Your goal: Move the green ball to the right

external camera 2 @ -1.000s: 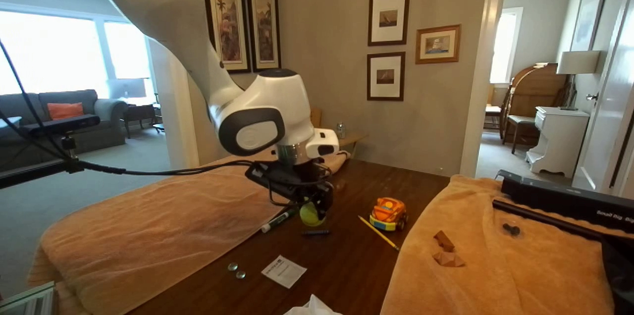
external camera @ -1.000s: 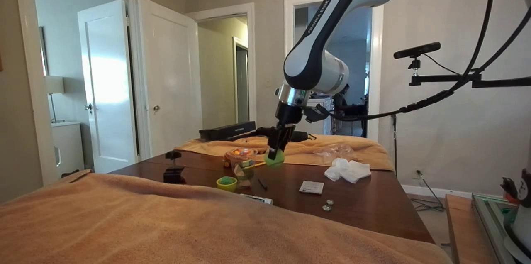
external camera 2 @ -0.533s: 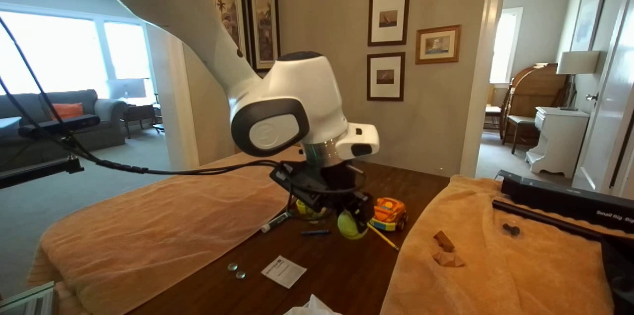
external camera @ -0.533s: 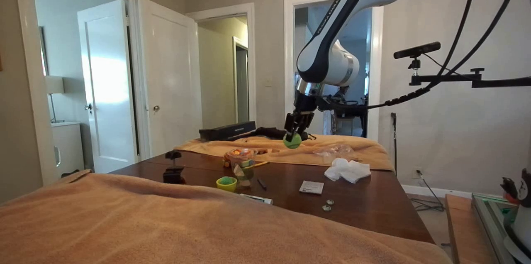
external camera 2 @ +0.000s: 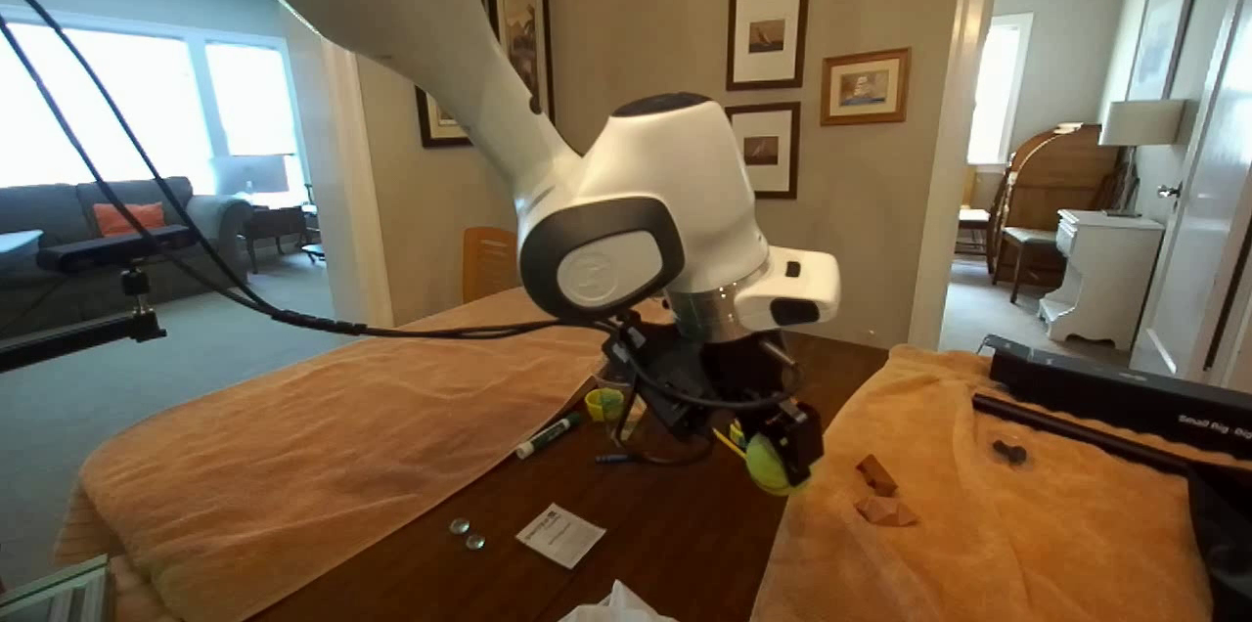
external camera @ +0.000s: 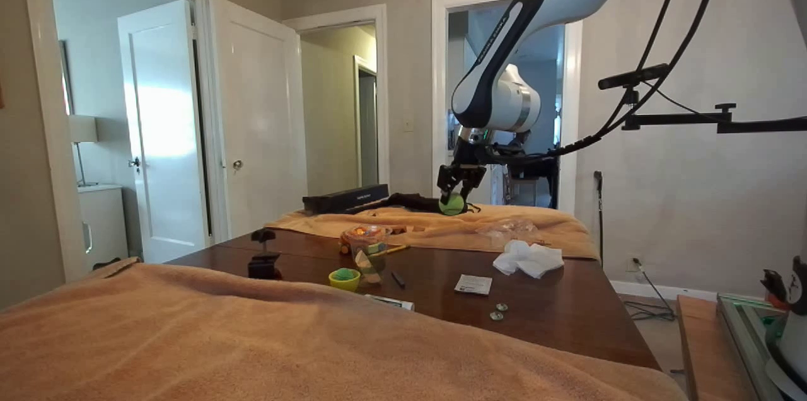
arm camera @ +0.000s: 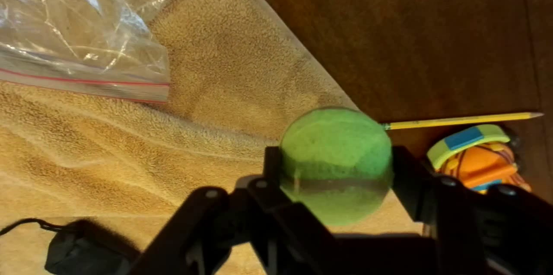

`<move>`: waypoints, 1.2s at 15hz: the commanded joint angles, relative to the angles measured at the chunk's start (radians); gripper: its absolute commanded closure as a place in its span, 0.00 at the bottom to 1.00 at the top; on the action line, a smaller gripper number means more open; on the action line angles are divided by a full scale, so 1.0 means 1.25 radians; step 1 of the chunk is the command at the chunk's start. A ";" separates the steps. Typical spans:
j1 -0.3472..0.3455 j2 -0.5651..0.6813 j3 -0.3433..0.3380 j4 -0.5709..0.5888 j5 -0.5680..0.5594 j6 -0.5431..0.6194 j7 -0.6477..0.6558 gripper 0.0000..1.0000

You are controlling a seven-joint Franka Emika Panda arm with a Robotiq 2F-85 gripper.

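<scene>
Wide-set fingers (arm camera: 272, 163), green ball (arm camera: 337, 162) snug between

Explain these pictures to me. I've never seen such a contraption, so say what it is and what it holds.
This is a robot arm, steered remotely by a person. Two pictures come from cameras standing apart from it, looking at a dark brown table from different places. The close-up comes from a camera on its wrist, so you look past its black fingers. They grip a green ball, which seems to be held above the surface. Orange cloths cover parts of the table. On the bare wood lie a pencil, an orange toy, a printed slip and two round glassy pieces, and a yellow cup stands there too. A clear plastic bag lies on one cloth.
</scene>
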 commanded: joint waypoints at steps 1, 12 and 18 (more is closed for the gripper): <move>-0.009 0.066 -0.013 0.075 0.021 -0.012 0.048 0.61; -0.023 0.155 -0.024 0.214 0.130 -0.224 0.345 0.61; 0.003 0.190 -0.068 0.252 0.157 -0.241 0.555 0.61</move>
